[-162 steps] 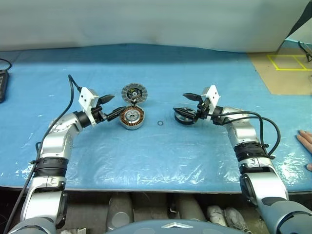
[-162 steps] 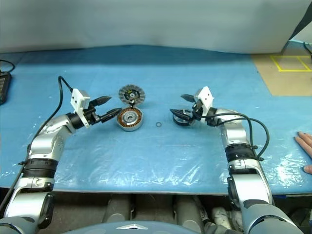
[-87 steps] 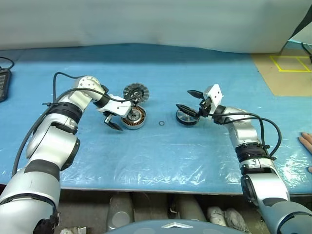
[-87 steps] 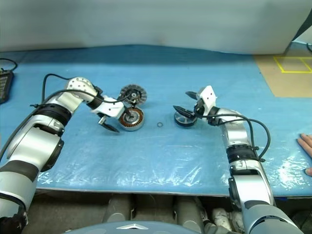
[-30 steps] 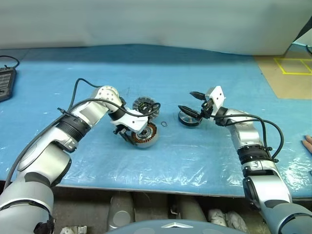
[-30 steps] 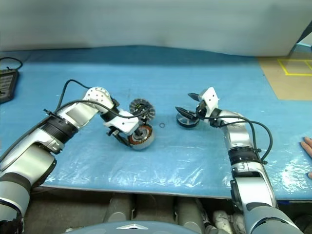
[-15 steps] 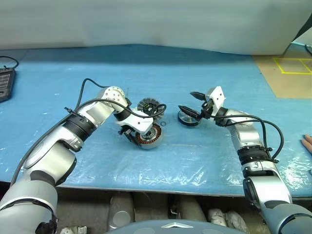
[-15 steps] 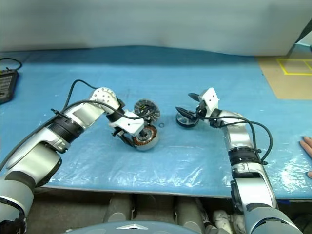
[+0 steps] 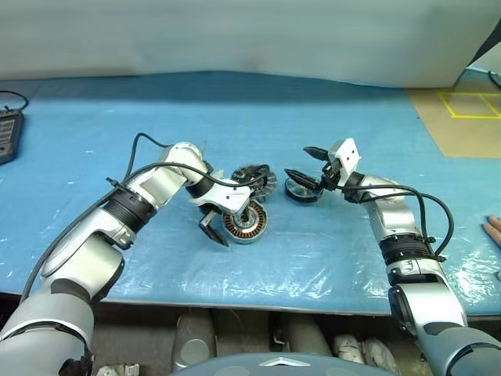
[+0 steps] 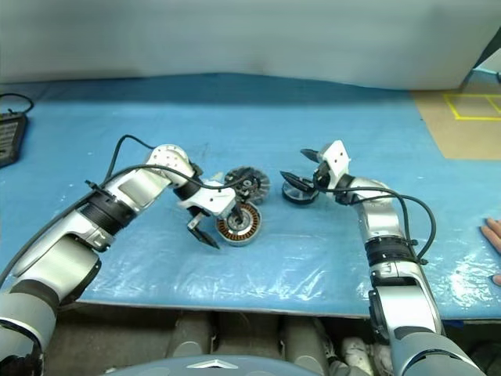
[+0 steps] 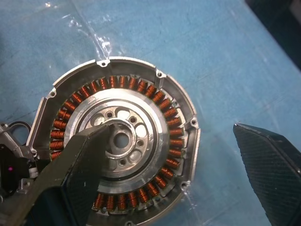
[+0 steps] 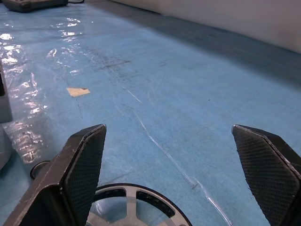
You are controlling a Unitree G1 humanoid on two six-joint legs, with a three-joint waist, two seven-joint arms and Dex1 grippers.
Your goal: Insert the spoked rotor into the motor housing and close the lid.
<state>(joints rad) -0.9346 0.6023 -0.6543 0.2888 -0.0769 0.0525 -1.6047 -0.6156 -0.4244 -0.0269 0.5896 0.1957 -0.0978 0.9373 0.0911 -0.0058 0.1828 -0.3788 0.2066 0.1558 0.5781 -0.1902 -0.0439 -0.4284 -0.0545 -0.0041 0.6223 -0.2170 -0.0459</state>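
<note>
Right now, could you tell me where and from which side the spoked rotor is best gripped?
Probably by its shiny outer rim, coming from the robot's right side, where the right gripper already stands open above it. The spoked rotor lies flat on the blue mat, so only the thin rim and spokes offer purchase; its left side faces the lid and motor housing.

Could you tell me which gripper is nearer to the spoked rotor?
Right. The right gripper, open, hovers above the spoked rotor. The left gripper, open, hangs over the motor housing, well away from it.
</note>
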